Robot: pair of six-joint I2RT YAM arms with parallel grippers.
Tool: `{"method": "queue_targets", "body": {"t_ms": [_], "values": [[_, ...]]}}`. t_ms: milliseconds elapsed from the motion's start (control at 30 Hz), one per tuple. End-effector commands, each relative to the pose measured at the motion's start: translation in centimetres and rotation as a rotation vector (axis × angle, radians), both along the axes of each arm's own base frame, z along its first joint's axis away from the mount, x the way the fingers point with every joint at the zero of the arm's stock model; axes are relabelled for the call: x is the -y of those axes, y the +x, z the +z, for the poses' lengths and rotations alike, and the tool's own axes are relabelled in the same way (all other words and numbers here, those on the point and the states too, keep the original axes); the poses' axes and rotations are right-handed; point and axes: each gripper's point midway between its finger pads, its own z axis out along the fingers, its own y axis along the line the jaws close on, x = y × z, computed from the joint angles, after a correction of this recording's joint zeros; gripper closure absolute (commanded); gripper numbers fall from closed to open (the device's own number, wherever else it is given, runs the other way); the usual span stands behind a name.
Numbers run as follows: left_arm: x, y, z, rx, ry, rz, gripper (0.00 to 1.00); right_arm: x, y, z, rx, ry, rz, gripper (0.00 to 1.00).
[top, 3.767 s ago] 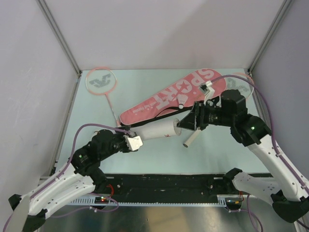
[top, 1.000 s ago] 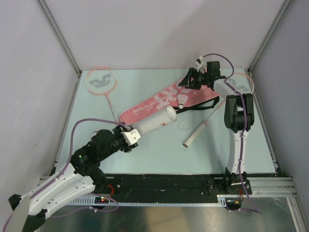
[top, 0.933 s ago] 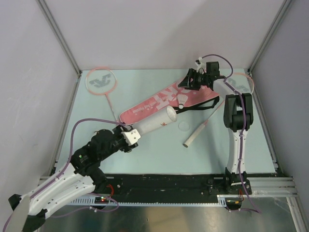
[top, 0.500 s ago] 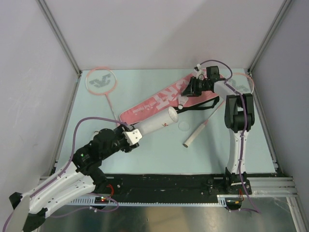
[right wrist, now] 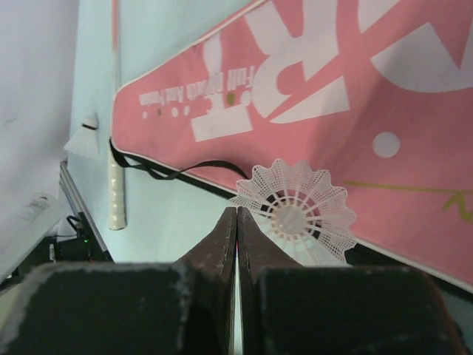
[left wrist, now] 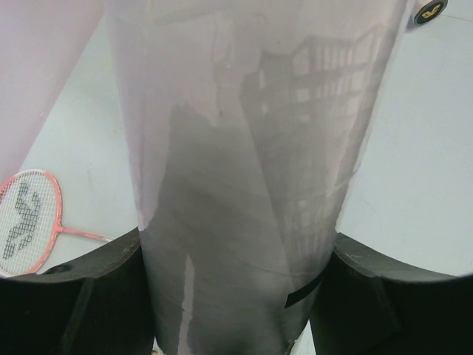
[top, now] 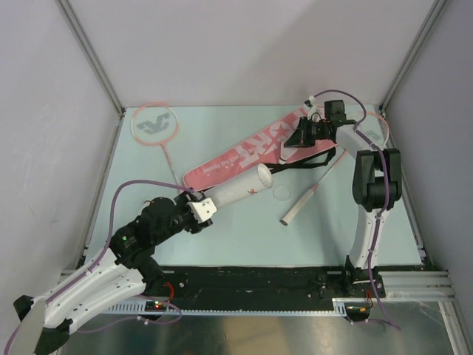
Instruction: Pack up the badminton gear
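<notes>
Fingers pressed together, the right pincer (right wrist: 236, 216) sits at the 9 o'clock rim of the shuttlecock (right wrist: 295, 218), which lies on the near edge of the bag (right wrist: 310, 89), toward 1 o'clock on the surface (top: 244, 237). Whether any skirt is nipped cannot be told. The left pincer (top: 207, 205) clamps the tube (top: 238, 191) by its near end, mouth aimed at 2 o'clock. A lift risks coming up empty, or shedding the shuttlecock from so thin a hold. The end-held tube may sag, spoiling the drop-in.
</notes>
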Motion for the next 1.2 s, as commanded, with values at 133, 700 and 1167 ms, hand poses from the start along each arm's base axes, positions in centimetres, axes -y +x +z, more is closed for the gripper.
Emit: {"method": "queue_targets", "body": {"t_ms": [133, 700, 1167], "values": [[0.8, 0.4, 2.9, 0.063, -0.085, -0.006, 0.49, 0.7, -1.8, 11.8, 0.231, 0.071, -0.091, 1.0], [2.4, 0.1, 4.3, -0.009, -0.161, -0.028, 0.49, -0.1, -17.1, 31.0, 0.591, 0.226, -0.247, 1.0], [3.0, -0.6, 5.7, -0.005, -0.228, -0.061, 0.49, -5.5, -25.8, 35.6, 0.662, 0.414, -0.117, 1.0]]}}
